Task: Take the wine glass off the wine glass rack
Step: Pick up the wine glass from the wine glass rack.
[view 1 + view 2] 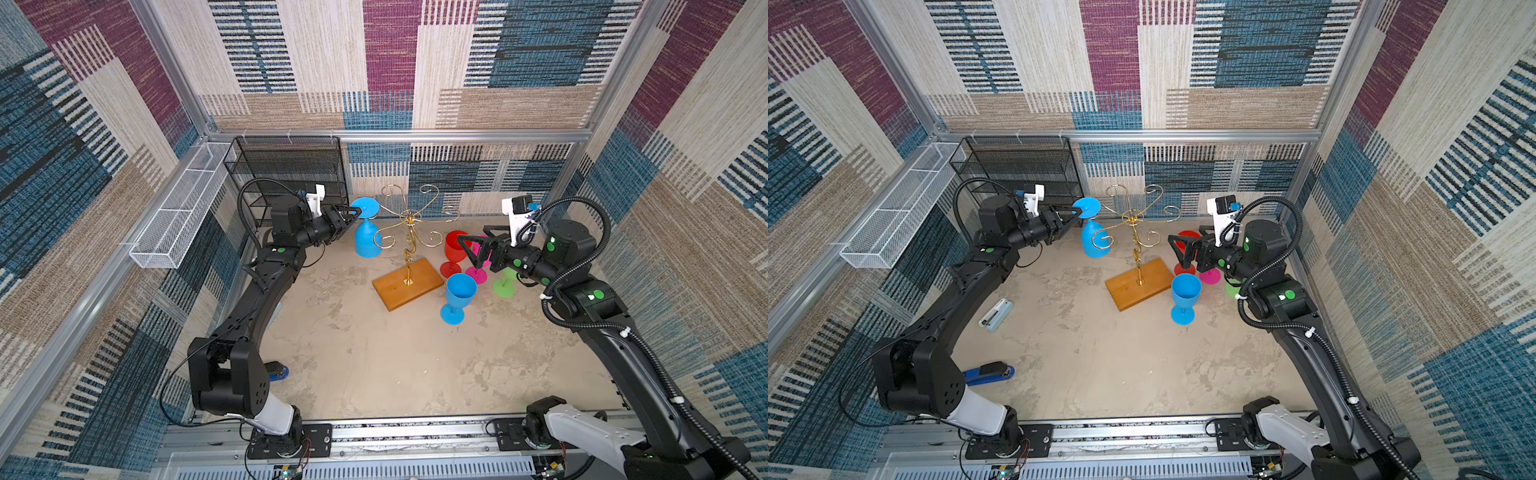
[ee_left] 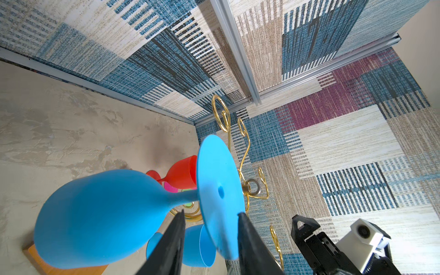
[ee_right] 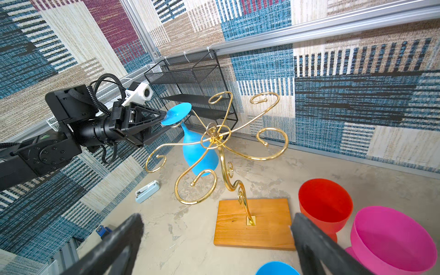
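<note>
Well, the wine glass hangs upside down on the left side of the wine glass rack. It is matte sky-blue plastic, a fat teardrop bowl pointing down, a short stem, and a flat round foot lying on top of one curled arm. The rack is thin, shiny gold wire: scroll arms fan out from a small ring hub on a wavy stem, which is fixed to a rectangular orange-brown wooden base with visible grain. It stands at the far middle of a mottled beige, plaster-like table.

The left gripper reaches in level from the left, and its black pointed fingers straddle the rim of the glass's foot. In the left wrist view one finger lies against the flat outer face of the foot while the other sits on the stem side. I cannot tell whether they are truly pinching it.

The right gripper hovers to the right of the rack with its jaws spread wide and nothing between them. Below it stand a red goblet, a pink goblet and a green one, all smooth plastic. An upright blue goblet stands just beside the base's near right corner. At the far left is a black mesh shelf unit.
</note>
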Motion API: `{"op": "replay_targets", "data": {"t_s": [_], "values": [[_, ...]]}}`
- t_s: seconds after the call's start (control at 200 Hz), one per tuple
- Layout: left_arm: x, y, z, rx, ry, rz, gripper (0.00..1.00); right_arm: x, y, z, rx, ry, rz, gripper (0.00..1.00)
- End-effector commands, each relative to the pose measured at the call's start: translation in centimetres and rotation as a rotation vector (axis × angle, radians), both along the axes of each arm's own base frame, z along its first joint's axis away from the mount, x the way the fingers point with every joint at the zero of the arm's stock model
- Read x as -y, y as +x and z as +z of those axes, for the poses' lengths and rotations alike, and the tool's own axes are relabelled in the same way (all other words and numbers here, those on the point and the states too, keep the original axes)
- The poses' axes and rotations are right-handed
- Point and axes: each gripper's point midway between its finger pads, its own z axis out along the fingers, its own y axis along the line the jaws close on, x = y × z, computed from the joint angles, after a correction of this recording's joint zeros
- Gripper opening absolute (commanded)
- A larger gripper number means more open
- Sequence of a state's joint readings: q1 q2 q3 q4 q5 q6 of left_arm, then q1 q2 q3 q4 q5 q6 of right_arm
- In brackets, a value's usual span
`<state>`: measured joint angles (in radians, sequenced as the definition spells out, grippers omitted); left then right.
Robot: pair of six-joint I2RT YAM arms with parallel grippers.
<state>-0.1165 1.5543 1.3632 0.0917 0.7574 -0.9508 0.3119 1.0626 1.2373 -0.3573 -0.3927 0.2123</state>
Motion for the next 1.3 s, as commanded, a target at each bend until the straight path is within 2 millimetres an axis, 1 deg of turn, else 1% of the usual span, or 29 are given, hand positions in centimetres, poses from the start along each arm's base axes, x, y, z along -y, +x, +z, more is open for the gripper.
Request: {"op": "replay_targets", "data": {"t_s": [0.0,0.16,0.621,0.896,1.057,1.217,1.292], "values": [[0.1,0.4,1.3,0.043,-0.020,0.006,0.31,-0.1,0.0,0.9,0.034,0.018,0.008,0.99],[0.1,0.3,1.8,0.055,-0.023,0.007,0.24,-0.1,0.0,1.0,0.036,0.019,0.009,0.99],[0.2,-0.3,3.2,0.073,-0.062,-0.011,0.07,-0.2,-0.1,1.1,0.036,0.028,0.016,0.99],[0.1,-0.9,4.4,0.072,-0.111,-0.017,0.00,-0.3,-0.3,1.2,0.035,0.034,0.024,0.99],[-0.3,-0.8,5.2,0.082,-0.154,-0.005,0.00,-0.3,-0.4,1.4,0.039,0.036,0.025,0.99],[0.2,-0.7,5.9,0.092,-0.174,-0.030,0.00,-0.2,-0.6,1.3,0.039,0.036,0.021,0.99],[0.5,-0.7,5.9,0.093,-0.173,-0.041,0.00,-0.1,-0.7,1.4,0.042,0.039,0.019,0.99]]}}
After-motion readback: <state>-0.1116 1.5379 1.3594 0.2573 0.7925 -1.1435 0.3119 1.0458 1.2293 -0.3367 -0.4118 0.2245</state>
